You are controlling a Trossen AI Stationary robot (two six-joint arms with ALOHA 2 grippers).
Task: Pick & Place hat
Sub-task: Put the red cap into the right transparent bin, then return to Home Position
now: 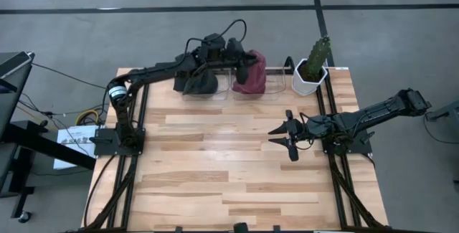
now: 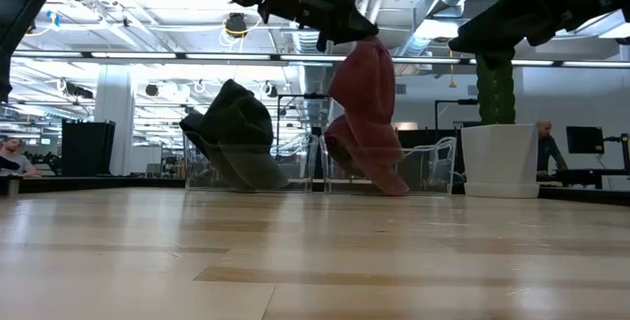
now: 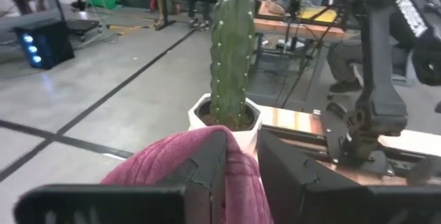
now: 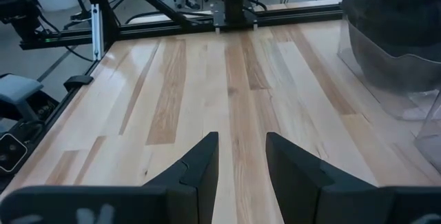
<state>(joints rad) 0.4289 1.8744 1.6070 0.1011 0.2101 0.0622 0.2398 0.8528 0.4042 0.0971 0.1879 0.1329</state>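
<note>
High view: left gripper [image 1: 249,59] pinches the red hat [image 1: 251,75] at the bench's [image 1: 237,183] far edge, beside a cactus [image 1: 317,52]. Right gripper [image 1: 285,135] hovers empty, fingers apart. No readable writing.

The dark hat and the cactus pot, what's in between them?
The red hat, held by the left claw over a clear bin. The high view shows it between the dark hat and the cactus pot.

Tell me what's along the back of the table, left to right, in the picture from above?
Dark hat → maroon hat, held by the left gripper → potted cactus.
</note>
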